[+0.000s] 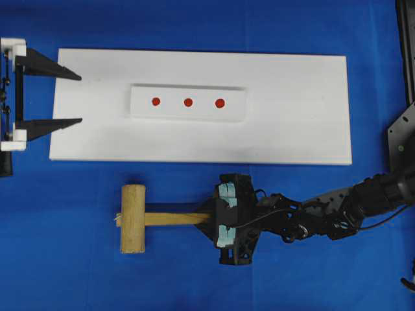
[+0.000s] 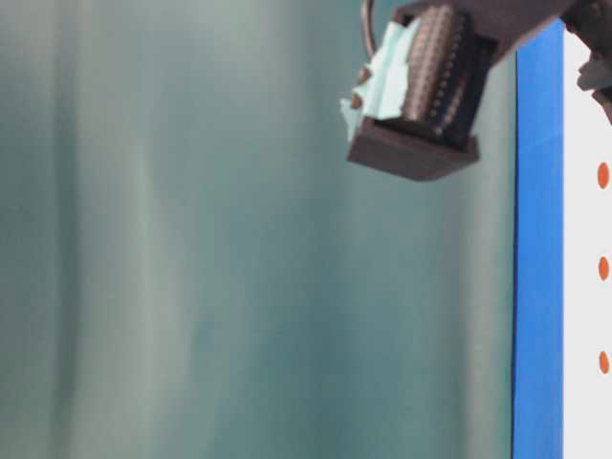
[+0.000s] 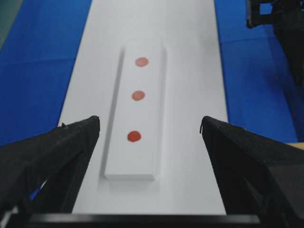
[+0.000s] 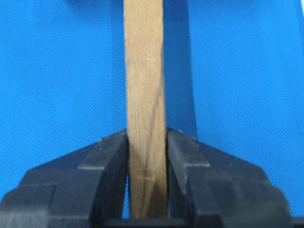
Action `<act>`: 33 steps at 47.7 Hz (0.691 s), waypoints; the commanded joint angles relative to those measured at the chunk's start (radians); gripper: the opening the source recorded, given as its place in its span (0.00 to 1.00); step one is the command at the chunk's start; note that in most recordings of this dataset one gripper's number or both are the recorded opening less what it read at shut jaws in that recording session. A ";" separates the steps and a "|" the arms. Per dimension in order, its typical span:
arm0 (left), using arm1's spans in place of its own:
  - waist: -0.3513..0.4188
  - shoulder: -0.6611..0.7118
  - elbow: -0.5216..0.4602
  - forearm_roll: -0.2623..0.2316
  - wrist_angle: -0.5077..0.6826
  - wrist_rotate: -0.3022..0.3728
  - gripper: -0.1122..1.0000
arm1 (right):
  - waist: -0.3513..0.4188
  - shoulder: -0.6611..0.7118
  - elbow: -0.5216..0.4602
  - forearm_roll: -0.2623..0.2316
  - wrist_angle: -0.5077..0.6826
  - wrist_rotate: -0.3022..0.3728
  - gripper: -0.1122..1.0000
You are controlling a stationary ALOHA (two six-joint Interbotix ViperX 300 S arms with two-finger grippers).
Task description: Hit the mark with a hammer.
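Observation:
The hammer, a light wooden mallet, has its thick head [image 1: 133,218] on the blue cloth in front of the white board, and its flat handle [image 1: 172,218] points right. My right gripper [image 1: 211,218] is shut on the handle's end. In the right wrist view both fingers press the handle [image 4: 145,95] at the right gripper [image 4: 147,140]. Whether the hammer rests on the cloth or hangs just above it I cannot tell. Three red marks [image 1: 155,101] [image 1: 188,102] [image 1: 219,102] lie in a row on a white block [image 1: 172,111]. My left gripper [image 1: 79,98] [image 3: 149,121] stands open at the board's left end, with nothing in it.
The white block lies on a large white board [image 1: 292,123] that rests on the blue cloth [image 1: 65,272]. The right arm [image 1: 337,210] reaches in from the right edge. In the table-level view the right gripper's taped body [image 2: 421,96] hangs at the top.

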 commanded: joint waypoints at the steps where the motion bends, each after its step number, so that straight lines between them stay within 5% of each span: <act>1: 0.008 0.005 -0.008 0.000 -0.009 -0.003 0.87 | -0.002 -0.014 -0.006 -0.005 -0.006 0.000 0.18; 33: 0.009 0.005 -0.008 -0.002 -0.009 -0.003 0.87 | -0.005 0.006 -0.009 -0.005 0.002 0.003 0.18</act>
